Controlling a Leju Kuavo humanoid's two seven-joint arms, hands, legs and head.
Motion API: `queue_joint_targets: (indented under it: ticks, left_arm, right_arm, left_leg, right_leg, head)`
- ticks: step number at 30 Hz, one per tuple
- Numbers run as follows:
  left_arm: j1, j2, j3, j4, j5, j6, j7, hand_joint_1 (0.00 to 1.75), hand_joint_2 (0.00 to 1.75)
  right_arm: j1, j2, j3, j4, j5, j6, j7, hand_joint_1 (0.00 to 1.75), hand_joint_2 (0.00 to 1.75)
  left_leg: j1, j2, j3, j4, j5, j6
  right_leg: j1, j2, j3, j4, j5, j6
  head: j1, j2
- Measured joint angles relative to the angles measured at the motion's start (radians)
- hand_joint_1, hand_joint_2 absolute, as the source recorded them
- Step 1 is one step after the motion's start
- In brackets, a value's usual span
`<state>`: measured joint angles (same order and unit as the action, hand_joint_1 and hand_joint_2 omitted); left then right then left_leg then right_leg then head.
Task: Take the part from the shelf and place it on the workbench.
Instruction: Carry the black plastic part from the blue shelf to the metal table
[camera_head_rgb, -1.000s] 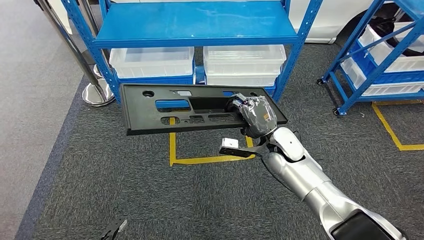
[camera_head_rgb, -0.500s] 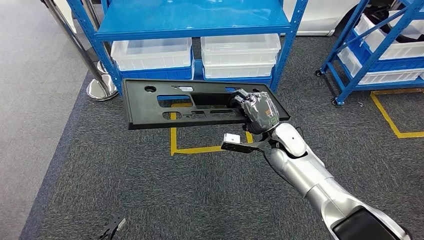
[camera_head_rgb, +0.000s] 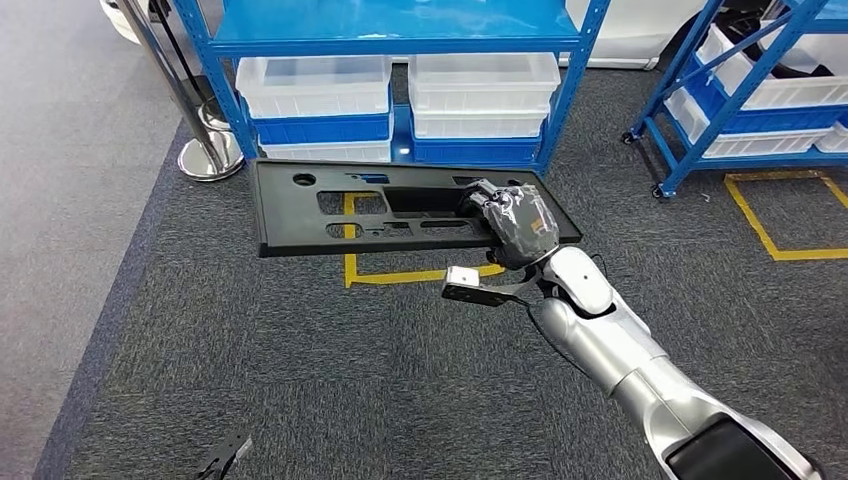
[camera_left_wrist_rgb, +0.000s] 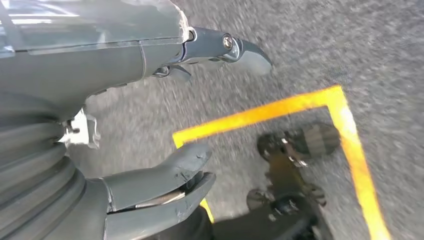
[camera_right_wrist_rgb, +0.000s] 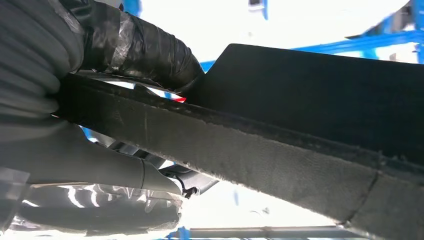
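Note:
A long black plastic part (camera_head_rgb: 340, 215) with several cut-outs hangs level in the air over the grey carpet, in front of the blue shelf (camera_head_rgb: 400, 35). My right hand (camera_head_rgb: 515, 225) grips its right end. In the right wrist view the part's thick black edge (camera_right_wrist_rgb: 260, 145) runs across the picture, clamped between the taped thumb (camera_right_wrist_rgb: 135, 47) and the fingers below. My left hand (camera_left_wrist_rgb: 150, 125) hangs over the floor with thumb and fingers apart and nothing between them.
Clear plastic bins (camera_head_rgb: 400, 95) sit on the shelf's lower level. A second blue rack (camera_head_rgb: 740, 80) stands at the right. A chrome post base (camera_head_rgb: 210, 160) is left of the shelf. Yellow floor tape (camera_head_rgb: 400, 275) marks the carpet below the part.
The whole view has shifted: the shelf has slid up and away in the picture. The part stays level in my right hand, held the same way.

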<state>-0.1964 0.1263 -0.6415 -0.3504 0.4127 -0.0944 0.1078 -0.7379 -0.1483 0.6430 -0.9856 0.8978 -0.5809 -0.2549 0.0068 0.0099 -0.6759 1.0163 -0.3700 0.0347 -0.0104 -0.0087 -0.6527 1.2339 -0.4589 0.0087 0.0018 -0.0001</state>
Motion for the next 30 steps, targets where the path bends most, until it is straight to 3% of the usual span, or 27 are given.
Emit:
queue_joint_targets:
  ticks: [2, 3, 4, 6, 7, 10, 11, 12, 13, 14, 16, 17, 18, 20, 22, 25, 26, 27, 28, 30]
  left_arm:
    - [0.043, -0.006, -0.004, -0.052, -0.019, 0.044, 0.009, 0.0, 1.75]
    - [0.062, -0.008, -0.004, -0.078, -0.021, 0.06, 0.019, 0.0, 1.75]
    - [0.077, -0.008, -0.004, -0.102, -0.021, 0.07, 0.028, 0.0, 1.75]
    - [0.098, -0.007, -0.005, -0.136, -0.019, 0.077, 0.04, 0.0, 1.75]
    - [0.106, -0.006, -0.005, -0.149, -0.018, 0.076, 0.042, 0.0, 1.75]
    - [0.122, -0.002, -0.005, -0.169, -0.016, 0.074, 0.041, 0.0, 1.75]
    - [0.124, -0.001, -0.005, -0.172, -0.01, 0.074, 0.043, 0.0, 1.75]
    - [0.123, 0.001, -0.003, -0.171, 0.001, 0.069, 0.049, 0.0, 1.75]
    - [0.114, 0.003, 0.0, -0.162, 0.015, 0.058, 0.055, 0.0, 1.75]
    - [0.099, 0.006, 0.006, -0.146, 0.03, 0.04, 0.06, 0.0, 1.75]
    - [0.057, 0.015, 0.023, -0.1, 0.043, -0.001, 0.056, 0.0, 1.75]
    - [0.039, 0.019, 0.03, -0.079, 0.045, -0.014, 0.052, 0.0, 1.75]
    - [0.024, 0.022, 0.037, -0.061, 0.046, -0.02, 0.049, 0.0, 1.75]
    - [0.005, 0.022, 0.046, -0.037, 0.046, -0.021, 0.045, 0.0, 1.75]
    - [-0.004, 0.021, 0.052, -0.021, 0.045, -0.021, 0.042, 0.0, 1.75]
    - [-0.006, 0.02, 0.06, -0.002, 0.046, -0.019, 0.041, 0.0, 1.75]
    - [-0.005, 0.019, 0.064, 0.005, 0.046, -0.017, 0.042, 0.0, 1.75]
    - [-0.004, 0.018, 0.068, 0.011, 0.046, -0.015, 0.043, 0.0, 1.75]
    - [-0.004, 0.016, 0.072, 0.016, 0.046, -0.014, 0.043, 0.0, 1.75]
    - [-0.004, 0.014, 0.078, 0.023, 0.045, -0.015, 0.042, 0.0, 1.75]
  right_arm:
    - [0.004, -0.011, -0.004, -0.012, 0.002, 0.0, 0.004, 1.75, 1.75]
    - [0.004, -0.015, -0.007, -0.017, 0.002, 0.0, 0.003, 1.75, 1.75]
    - [0.004, -0.018, -0.009, -0.021, 0.002, 0.002, 0.002, 1.75, 1.75]
    - [0.006, -0.022, -0.01, -0.026, 0.002, 0.008, 0.003, 1.75, 1.75]
    - [0.008, -0.023, -0.01, -0.027, 0.002, 0.013, 0.003, 1.75, 1.75]
    - [0.016, -0.023, -0.01, -0.03, 0.0, 0.026, 0.005, 1.75, 1.75]
    - [0.021, -0.022, -0.01, -0.031, -0.005, 0.03, 0.002, 1.75, 1.75]
    - [0.024, -0.022, -0.01, -0.031, -0.014, 0.037, -0.007, 1.75, 1.75]
    - [0.026, -0.02, -0.009, -0.031, -0.023, 0.045, -0.019, 1.75, 1.75]
    - [0.026, -0.016, -0.009, -0.031, -0.032, 0.054, -0.03, 1.75, 1.75]
    - [0.019, -0.002, -0.007, -0.032, -0.039, 0.065, -0.039, 1.75, 1.75]
    - [0.015, 0.005, -0.006, -0.032, -0.04, 0.067, -0.038, 1.75, 1.75]
    - [0.013, 0.012, -0.006, -0.033, -0.04, 0.069, -0.037, 1.75, 1.75]
    - [0.011, 0.018, -0.004, -0.035, -0.041, 0.072, -0.037, 1.75, 1.75]
    - [0.008, 0.019, -0.003, -0.036, -0.042, 0.073, -0.037, 1.75, 1.75]
    - [0.004, 0.02, -0.001, -0.036, -0.044, 0.075, -0.037, 1.75, 1.75]
    - [0.005, 0.02, 0.0, -0.036, -0.045, 0.075, -0.037, 1.75, 1.75]
    - [0.007, 0.02, 0.002, -0.036, -0.045, 0.076, -0.037, 1.75, 1.75]
    - [0.008, 0.02, 0.003, -0.036, -0.046, 0.076, -0.037, 1.75, 1.75]
    - [0.006, 0.02, 0.005, -0.037, -0.046, 0.076, -0.038, 1.75, 1.75]
  left_leg:
    - [-0.003, 0.006, -0.007, 0.003, 0.014, -0.008]
    - [-0.003, 0.01, -0.008, 0.003, 0.021, -0.013]
    - [-0.002, 0.015, -0.008, 0.0, 0.028, -0.02]
    - [0.002, 0.015, -0.014, 0.011, 0.017, -0.033]
    - [0.004, 0.01, -0.025, 0.038, -0.011, -0.039]
    - [0.006, 0.0, -0.084, 0.22, -0.134, -0.05]
    - [0.006, -0.001, -0.095, 0.268, -0.151, -0.052]
    - [0.006, -0.001, -0.087, 0.281, -0.149, -0.053]
    - [0.006, -0.004, -0.059, 0.252, -0.131, -0.052]
    - [0.006, -0.013, -0.015, 0.189, -0.106, -0.049]
    - [0.008, -0.047, 0.069, 0.06, -0.082, -0.04]
    - [0.007, -0.061, 0.09, 0.023, -0.08, -0.035]
    - [0.006, -0.067, 0.098, 0.009, -0.084, -0.032]
    - [0.006, -0.05, 0.101, -0.004, -0.075, -0.023]
    - [0.01, -0.027, 0.103, -0.019, -0.064, -0.01]
    - [0.011, 0.006, 0.093, -0.022, -0.056, 0.0]
    - [0.011, 0.017, 0.09, -0.02, -0.055, 0.0]
    - [0.011, 0.028, 0.087, -0.018, -0.055, 0.0]
    - [0.011, 0.04, 0.085, -0.014, -0.056, -0.001]
    - [0.01, 0.06, 0.083, -0.006, -0.059, -0.007]
  right_leg:
    - [0.007, -0.015, 0.112, -0.153, -0.052, -0.012]
    - [0.011, -0.019, 0.141, -0.2, -0.074, -0.017]
    - [0.012, -0.018, 0.148, -0.223, -0.079, -0.02]
    - [0.009, -0.008, 0.14, -0.228, -0.059, -0.031]
    - [0.007, -0.003, 0.134, -0.231, -0.048, -0.037]
    - [0.006, 0.018, 0.106, -0.231, -0.021, -0.045]
    - [0.006, 0.026, 0.095, -0.229, -0.013, -0.044]
    - [0.006, 0.035, 0.085, -0.227, -0.006, -0.042]
    - [0.006, 0.044, 0.076, -0.223, -0.001, -0.04]
    - [0.006, 0.053, 0.067, -0.219, 0.003, -0.038]
    - [0.005, 0.067, 0.051, -0.21, 0.01, -0.031]
    - [0.003, 0.073, 0.045, -0.206, 0.013, -0.027]
    - [0.001, 0.081, 0.041, -0.205, 0.017, -0.021]
    - [-0.001, 0.095, 0.037, -0.206, 0.024, -0.008]
    - [0.002, 0.072, 0.018, -0.174, 0.0, 0.001]
    - [0.001, 0.022, -0.066, 0.001, -0.09, 0.011]
    - [-0.001, 0.017, -0.088, 0.049, -0.104, 0.014]
    - [-0.004, 0.014, -0.093, 0.064, -0.1, 0.016]
    - [-0.005, 0.009, -0.076, 0.035, -0.076, 0.017]
    - [-0.003, -0.023, -0.004, -0.094, -0.02, 0.014]
  head:
    - [0.0, 0.0]
    - [0.0, 0.0]
    - [0.0, 0.0]
    - [0.0, 0.0]
    - [0.0, 0.0]
    - [-0.001, 0.0]
    - [0.0, 0.0]
    - [-0.001, 0.0]
    - [0.0, 0.0]
    - [-0.001, 0.0]
    - [0.0, 0.0]
    - [0.0, 0.0]
    - [-0.001, 0.0]
    - [-0.001, 0.0]
    - [0.001, 0.0]
    - [0.003, 0.0]
    - [0.003, 0.0]
    - [0.003, 0.0]
    - [0.003, 0.0]
    - [0.003, 0.0]
